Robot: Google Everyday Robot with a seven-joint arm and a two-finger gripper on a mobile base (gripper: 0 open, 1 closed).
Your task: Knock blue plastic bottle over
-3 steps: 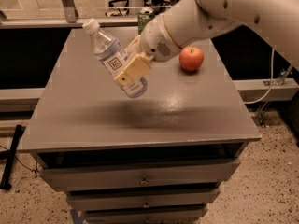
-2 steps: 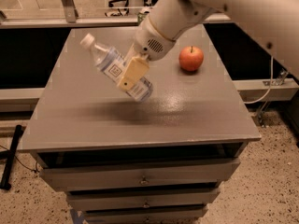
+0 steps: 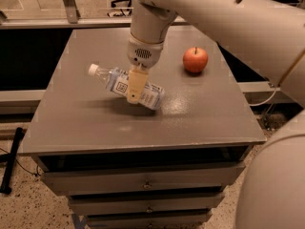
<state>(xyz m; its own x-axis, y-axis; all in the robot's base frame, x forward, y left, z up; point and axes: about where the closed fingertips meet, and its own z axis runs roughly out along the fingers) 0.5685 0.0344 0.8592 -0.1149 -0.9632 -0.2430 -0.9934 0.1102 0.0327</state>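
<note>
- One bulky white robot arm [image 3: 228, 18] has swung lower over the grey surface [image 3: 200, 118], hiding its back edge.
- We see the clear, white-capped, blue-labelled plastic bottle [image 3: 116, 81] gone from steeply tilted to nearly flat mid-surface, so it looks almost knocked over.
- Its hand [image 3: 135, 95] still pinches the bottle, and the far finger is hidden from us.

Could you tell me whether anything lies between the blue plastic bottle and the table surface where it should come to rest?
Nothing visible does. The gripper is clamped across the blue plastic bottle, which is tilted almost flat just above the table. The apple sits apart from it, farther back.
</note>
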